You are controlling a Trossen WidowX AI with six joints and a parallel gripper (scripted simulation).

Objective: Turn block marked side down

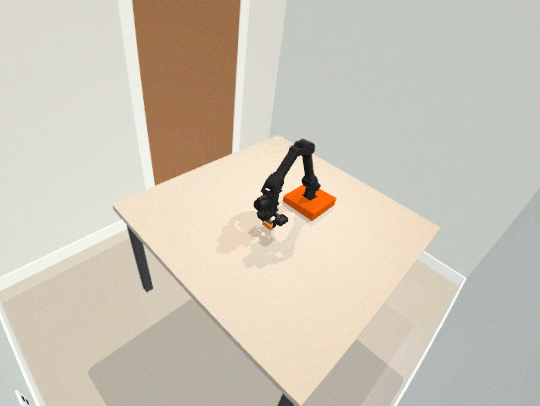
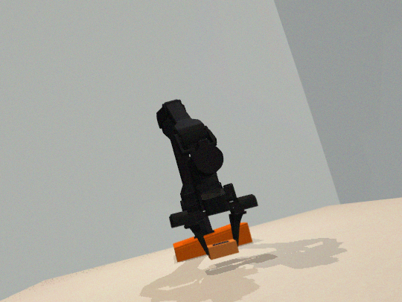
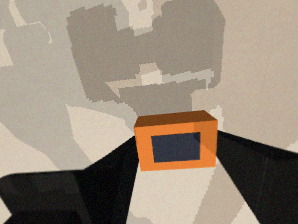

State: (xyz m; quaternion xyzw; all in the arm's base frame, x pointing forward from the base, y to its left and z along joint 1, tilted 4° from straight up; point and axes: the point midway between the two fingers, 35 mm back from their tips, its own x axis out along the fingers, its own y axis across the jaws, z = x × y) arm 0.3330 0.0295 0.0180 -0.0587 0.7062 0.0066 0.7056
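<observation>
From above, the black arm is bending down over the table (image 1: 350, 280), and its gripper (image 1: 272, 220) is squeezing the little orange block (image 1: 268, 224).

From the side, the block (image 2: 222, 248) is sitting between the fingers (image 2: 235, 227).

Up close, its dark marked side (image 3: 176, 147) is facing up.

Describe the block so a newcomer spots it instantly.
Start at the beige table and follow the black arm down from its flat orange base to the gripper. The block is the small orange box clamped between the two black fingers, its shadow on the table beneath. Unlike the larger plain orange base, it carries a dark rectangular panel, now facing up.
</observation>
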